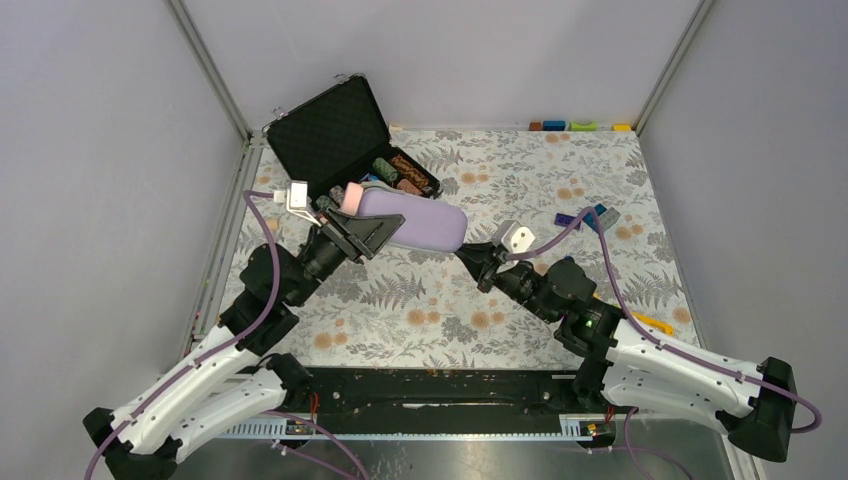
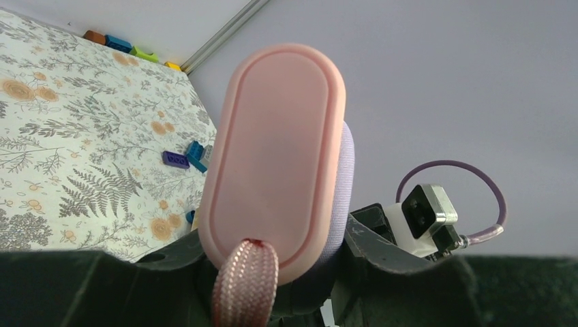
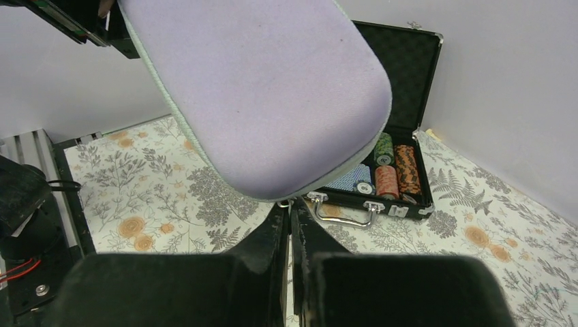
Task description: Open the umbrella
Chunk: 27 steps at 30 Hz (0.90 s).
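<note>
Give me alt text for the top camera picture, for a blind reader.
The left gripper holds the umbrella, inside its lilac sleeve, over a floral table; the right gripper is shut at the sleeve's far end.

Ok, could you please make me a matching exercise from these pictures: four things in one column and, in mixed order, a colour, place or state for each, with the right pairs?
Things:
1. umbrella handle
2. fabric sleeve
3. black case
4. right end effector

Descriptions:
A. open, lid up, at the far left of the table
B. lilac, held above the table
C. shut
D. pink, in the left end effector

Pairs: 1-D, 2-B, 3-A, 4-C
</note>
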Available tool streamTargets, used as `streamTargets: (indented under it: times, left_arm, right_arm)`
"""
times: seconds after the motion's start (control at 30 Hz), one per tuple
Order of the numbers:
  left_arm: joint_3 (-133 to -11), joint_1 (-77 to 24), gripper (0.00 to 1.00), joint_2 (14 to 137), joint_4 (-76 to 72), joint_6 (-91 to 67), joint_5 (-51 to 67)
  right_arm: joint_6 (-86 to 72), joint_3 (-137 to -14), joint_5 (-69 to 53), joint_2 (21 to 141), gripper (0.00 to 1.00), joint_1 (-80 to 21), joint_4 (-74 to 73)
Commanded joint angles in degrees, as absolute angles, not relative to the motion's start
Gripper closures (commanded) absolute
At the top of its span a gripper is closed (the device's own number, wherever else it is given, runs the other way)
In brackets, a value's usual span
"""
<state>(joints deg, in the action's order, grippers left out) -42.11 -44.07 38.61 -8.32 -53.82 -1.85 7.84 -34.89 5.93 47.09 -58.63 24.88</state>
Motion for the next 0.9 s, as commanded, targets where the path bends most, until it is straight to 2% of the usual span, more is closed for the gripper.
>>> streamTargets:
  times: [0.0,0.5,0.87]
  left_arm:
    - [-47.2,-42.5,1.0,37.3,-10.9,-52.3,4.7]
    - [-53.2,-40.5,1.0,39.4,6.7,-40.5,21.8]
    - [-61.8,-40.4,1.0,46.6,21.8,-26.1,30.9]
  right_arm:
    - [9.1,-37.3,11.7,46.8,1.0,-59.0,25.9]
    - [21.1,-41.4,9.6,46.6,1.0,-59.0,13.5]
    - [27.1,-36.2,4.9,40.6,1.0,-59.0,15.6]
